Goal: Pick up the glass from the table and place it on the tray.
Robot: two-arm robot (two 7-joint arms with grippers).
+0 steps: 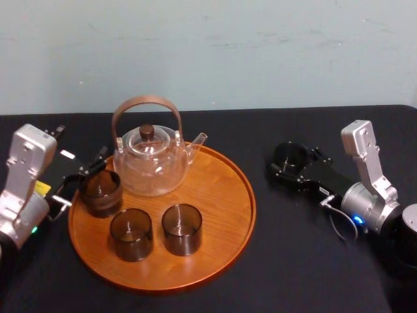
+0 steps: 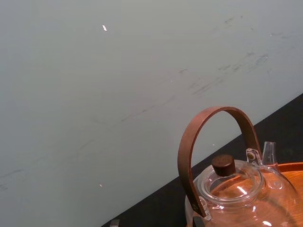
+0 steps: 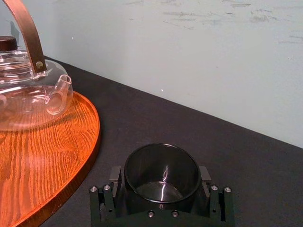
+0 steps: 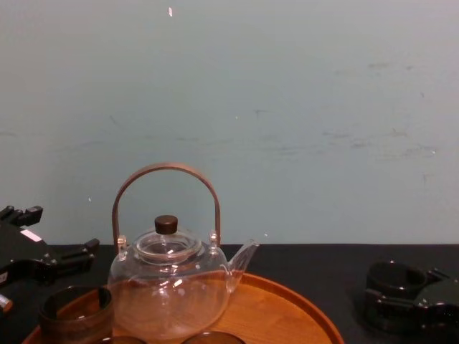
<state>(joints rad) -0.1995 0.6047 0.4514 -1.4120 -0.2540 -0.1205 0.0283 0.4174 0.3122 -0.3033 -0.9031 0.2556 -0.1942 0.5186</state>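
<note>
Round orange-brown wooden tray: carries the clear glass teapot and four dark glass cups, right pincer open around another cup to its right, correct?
No. The head view shows three dark glass cups, not four, on the round orange-brown wooden tray with the clear glass teapot. The right pincer is open around another dark cup to the tray's right; the left pincer is at its left edge.

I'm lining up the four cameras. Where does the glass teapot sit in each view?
Head view: teapot at the back left of the tray, beside the left gripper.
Left wrist view: the picture's lower right corner.
Right wrist view: the picture's upper left, beyond the right gripper open around a dark glass.
Chest view: lower left of centre.
Shared landmark: the tray under the teapot.
</note>
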